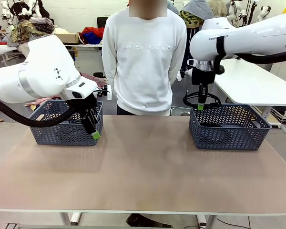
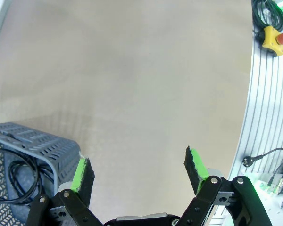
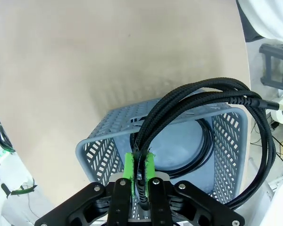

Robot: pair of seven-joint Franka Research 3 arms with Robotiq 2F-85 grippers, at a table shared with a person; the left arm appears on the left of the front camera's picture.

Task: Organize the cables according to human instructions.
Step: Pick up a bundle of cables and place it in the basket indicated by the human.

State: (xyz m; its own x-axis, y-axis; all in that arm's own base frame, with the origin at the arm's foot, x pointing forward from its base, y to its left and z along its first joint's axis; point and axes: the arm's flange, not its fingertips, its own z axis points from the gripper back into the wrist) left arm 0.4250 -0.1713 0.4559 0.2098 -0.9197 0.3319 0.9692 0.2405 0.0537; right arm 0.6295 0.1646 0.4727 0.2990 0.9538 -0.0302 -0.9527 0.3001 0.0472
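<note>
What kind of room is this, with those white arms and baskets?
Probably a robotics lab or workshop: two white robot arms work at a table opposite a person, a red emergency-stop button sits on an aluminium rail, and clothes are piled behind.

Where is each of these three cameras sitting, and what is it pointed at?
Front view: between the arms, facing the person across the table; both arms show.
Left wrist view: on the left arm, looking down past the open left gripper at the table, the left basket in the corner.
Right wrist view: above the right basket; right gripper shut on a cable.
Shared: front and right wrist views both show that basket.
</note>
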